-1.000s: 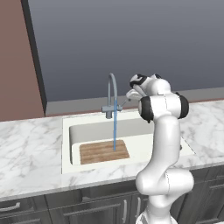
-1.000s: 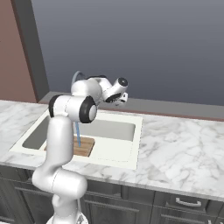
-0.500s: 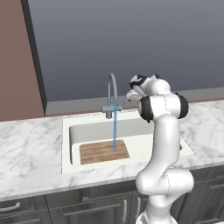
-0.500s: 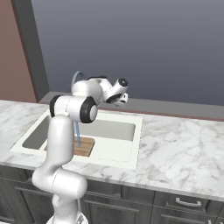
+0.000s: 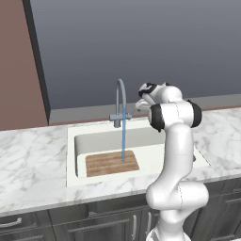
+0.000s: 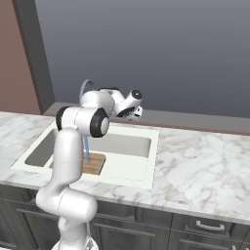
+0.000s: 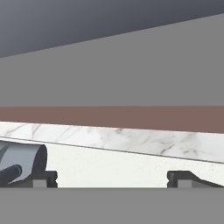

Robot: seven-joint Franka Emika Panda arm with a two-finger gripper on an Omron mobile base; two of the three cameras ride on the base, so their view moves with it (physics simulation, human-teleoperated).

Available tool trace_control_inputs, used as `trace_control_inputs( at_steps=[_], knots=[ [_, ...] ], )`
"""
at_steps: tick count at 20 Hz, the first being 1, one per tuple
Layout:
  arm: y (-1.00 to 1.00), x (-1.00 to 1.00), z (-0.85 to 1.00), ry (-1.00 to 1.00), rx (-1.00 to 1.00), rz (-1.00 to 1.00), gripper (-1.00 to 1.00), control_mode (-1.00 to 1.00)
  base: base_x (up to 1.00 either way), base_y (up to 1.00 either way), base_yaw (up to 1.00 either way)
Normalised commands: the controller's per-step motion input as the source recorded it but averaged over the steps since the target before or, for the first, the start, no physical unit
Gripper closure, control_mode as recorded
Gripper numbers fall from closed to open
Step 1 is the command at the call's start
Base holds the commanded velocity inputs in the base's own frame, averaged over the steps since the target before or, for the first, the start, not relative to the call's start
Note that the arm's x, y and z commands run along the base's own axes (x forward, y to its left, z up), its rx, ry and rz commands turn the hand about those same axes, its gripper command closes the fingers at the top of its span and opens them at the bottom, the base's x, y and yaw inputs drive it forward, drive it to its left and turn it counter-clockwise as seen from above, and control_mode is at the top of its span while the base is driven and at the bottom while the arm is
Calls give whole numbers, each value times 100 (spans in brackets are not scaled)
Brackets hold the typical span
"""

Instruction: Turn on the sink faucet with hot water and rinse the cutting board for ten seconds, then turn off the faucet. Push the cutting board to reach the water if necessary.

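The grey gooseneck faucet (image 5: 121,99) stands behind the white sink (image 5: 70,157). A thin blue stream of water (image 5: 124,141) falls from its spout onto the wooden cutting board (image 5: 112,163), which lies flat on the basin floor. My gripper (image 5: 139,105) hovers just right of the faucet's base, by its small side lever. In the hand view the gripper (image 7: 113,178) is open with nothing between its fingertips (image 7: 46,178), and the faucet's grey base (image 7: 24,159) sits at the left, beside the left tip. From the right base view, the water (image 6: 87,149) lands on the board (image 6: 93,163).
Grey-veined marble counter (image 5: 28,169) runs on both sides of the sink. A low grey ledge and a dark wall (image 5: 141,42) rise right behind the faucet. A brown panel (image 5: 14,61) stands at the far left. Dark cabinet fronts (image 6: 205,229) lie below.
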Motion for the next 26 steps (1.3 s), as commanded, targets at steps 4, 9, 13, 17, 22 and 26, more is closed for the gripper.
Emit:
trace_control_inputs(
  at_steps=[4, 9, 13, 17, 22, 26],
  knots=[
    [11, 0, -2, 0, -1, 0, -100, -100, 0, 0, 0],
    [12, 0, 0, 0, 0, 0, -100, -100, 0, 0, 0],
    [9, 0, 0, 0, 0, 0, -100, -100, 0, 0, 0],
    [9, 0, 0, 0, 0, 0, -100, -100, 0, 0, 0],
    [11, 0, 0, 0, 0, 0, -100, -100, 0, 0, 0],
    [13, -5, -1, 0, -1, 0, -100, -100, 0, 0, 0]
  ],
)
